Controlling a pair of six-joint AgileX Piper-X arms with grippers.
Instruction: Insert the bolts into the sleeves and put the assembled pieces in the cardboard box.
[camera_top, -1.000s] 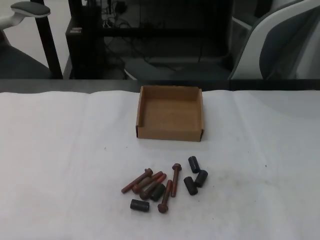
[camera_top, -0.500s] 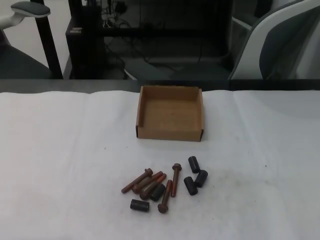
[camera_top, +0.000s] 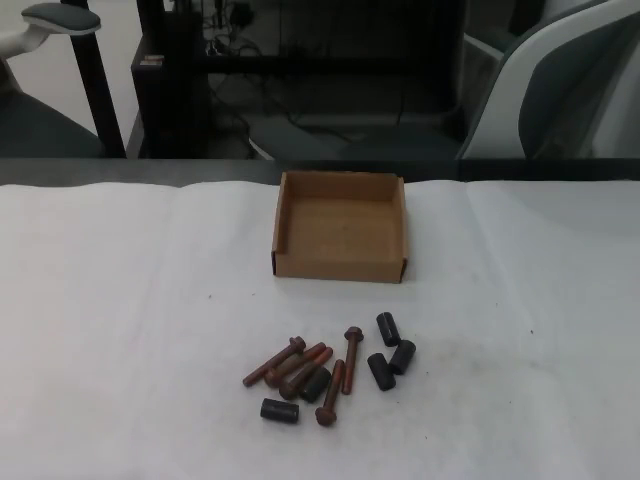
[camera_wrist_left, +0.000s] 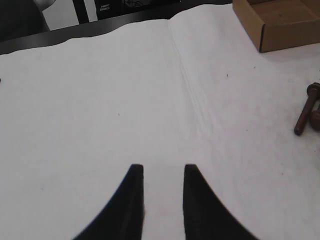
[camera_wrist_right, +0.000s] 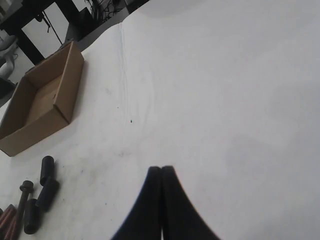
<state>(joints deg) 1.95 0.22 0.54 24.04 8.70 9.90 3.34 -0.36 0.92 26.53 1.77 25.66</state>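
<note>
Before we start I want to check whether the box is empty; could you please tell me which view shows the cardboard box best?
The high view: the cardboard box stands whole, its bare inside fully visible. The right wrist view shows it slantwise, one end cut off; the left wrist view catches one corner.

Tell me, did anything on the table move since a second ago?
Nothing visibly changed. The bolts, the sleeves and the cardboard box all lie just where they were.
</note>
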